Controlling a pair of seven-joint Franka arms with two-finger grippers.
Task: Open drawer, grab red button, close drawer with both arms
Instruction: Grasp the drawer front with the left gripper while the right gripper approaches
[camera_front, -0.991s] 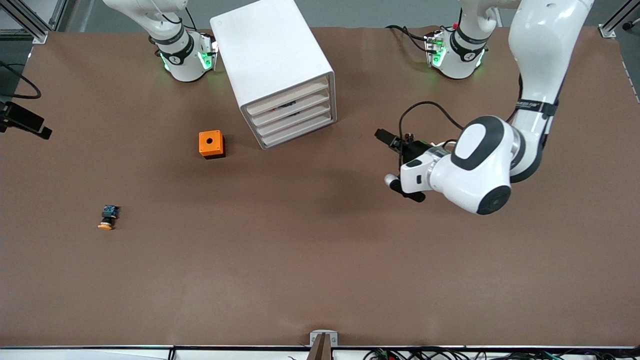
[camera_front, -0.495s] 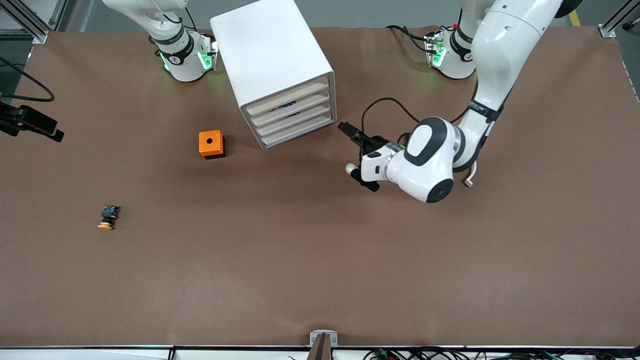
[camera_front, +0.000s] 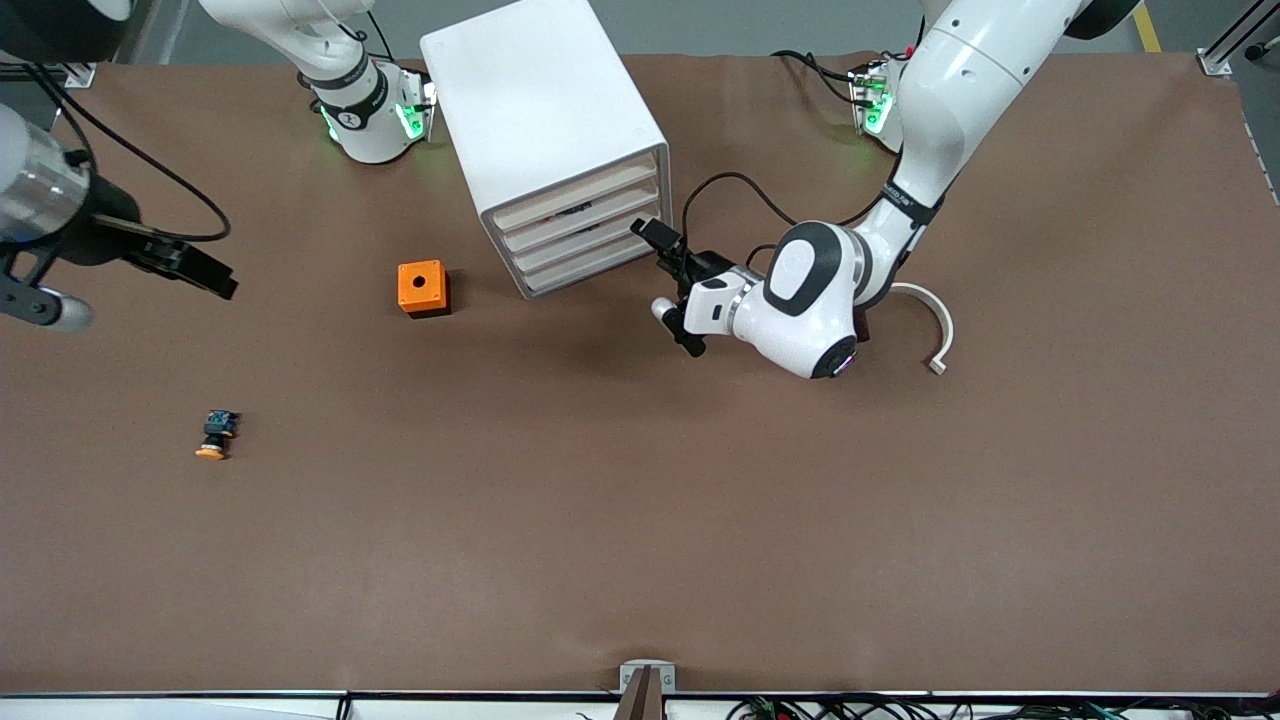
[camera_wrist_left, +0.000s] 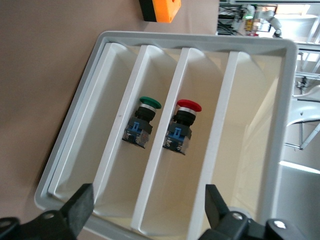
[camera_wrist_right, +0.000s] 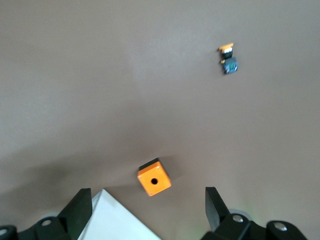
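The red-capped button (camera_wrist_left: 182, 125) lies on its side inside a drawer (camera_wrist_left: 202, 170) of the white cabinet (camera_front: 540, 100), straight ahead of the left gripper (camera_wrist_left: 149, 210), whose fingers (camera_wrist_left: 82, 206) stand wide apart with nothing between them. A green-capped button (camera_wrist_left: 142, 122) lies in the drawer one level below it. All four drawers look pushed in, so the red one cannot be reached yet. The drawer is probably light, stiff plastic that slides easily; its thin off-white front strip is the only place to pinch, and the smooth edge could slip from the fingers. The button looks small, hard and light, and its round cap may roll, so the black body is the better place to take hold. There is little room between the stacked trays, while the bare counter (camera_front: 640, 500) in front of the cabinet leaves plenty of space to pull the drawer out. The right gripper (camera_wrist_right: 147, 200) hangs in the air with its fingers also spread and empty, over the counter near the orange cube (camera_wrist_right: 154, 177), well away from the yellow-capped button (camera_wrist_right: 228, 60).
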